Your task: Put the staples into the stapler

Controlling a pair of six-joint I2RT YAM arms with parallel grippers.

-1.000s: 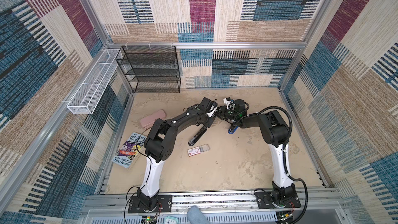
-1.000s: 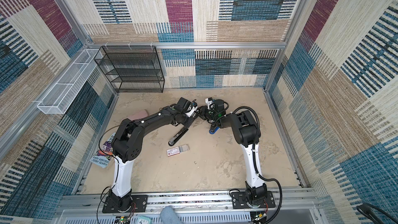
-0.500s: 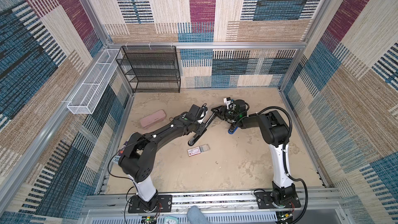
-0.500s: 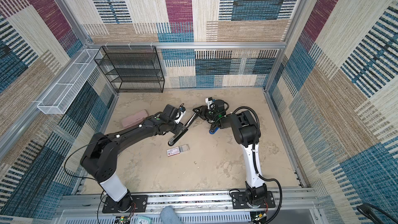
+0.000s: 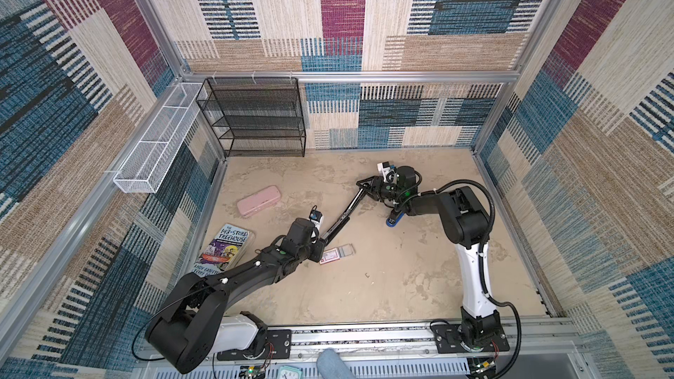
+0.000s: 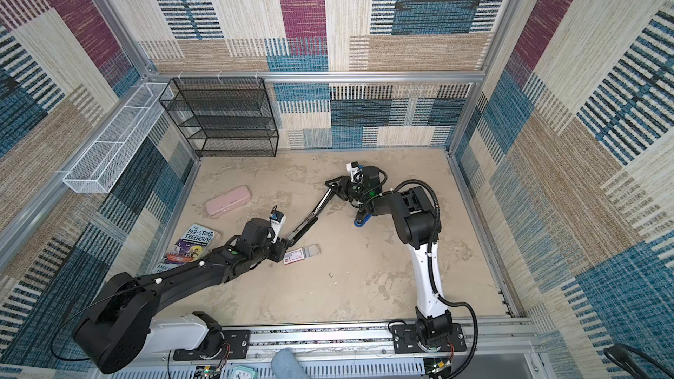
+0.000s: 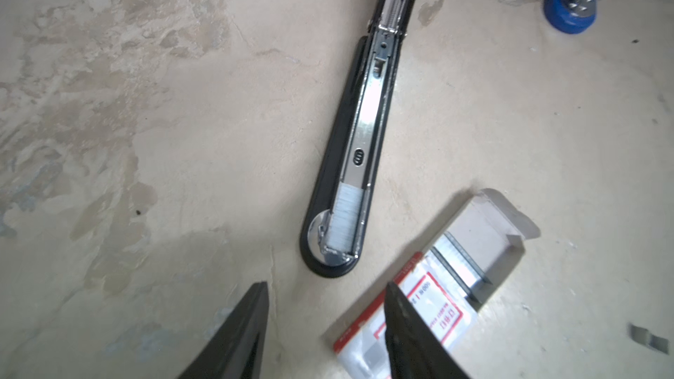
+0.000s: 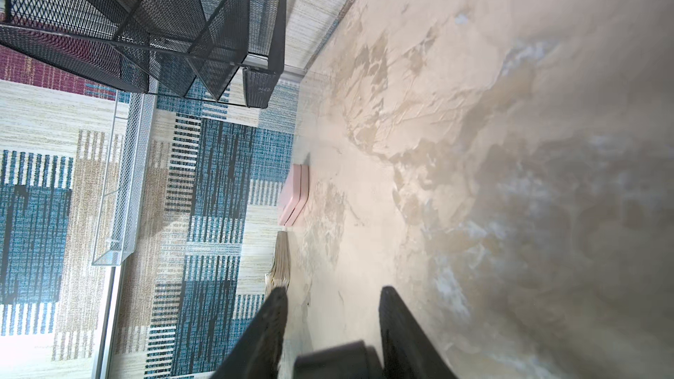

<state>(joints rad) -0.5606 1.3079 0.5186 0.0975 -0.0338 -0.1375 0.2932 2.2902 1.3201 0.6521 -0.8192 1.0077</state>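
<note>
The stapler is folded open, its far end held up off the floor, a long black bar, also in the top view. In the left wrist view its metal channel holds a short strip of staples at the front end. The white box with red edge lies beside it, grey tray pulled out with more staples. My left gripper hangs open and empty between stapler tip and box. My right gripper is at the stapler's far end, its dark end part held between the fingers.
A blue object with a chrome part lies under the right wrist. A pink pencil case and a book are at the left. A black mesh shelf stands at the back, a white wire basket on the left wall.
My left arm has drawn back from the stapler's far end to its near tip by the box, and its jaws have widened. The right gripper stayed put and spread its fingers.
</note>
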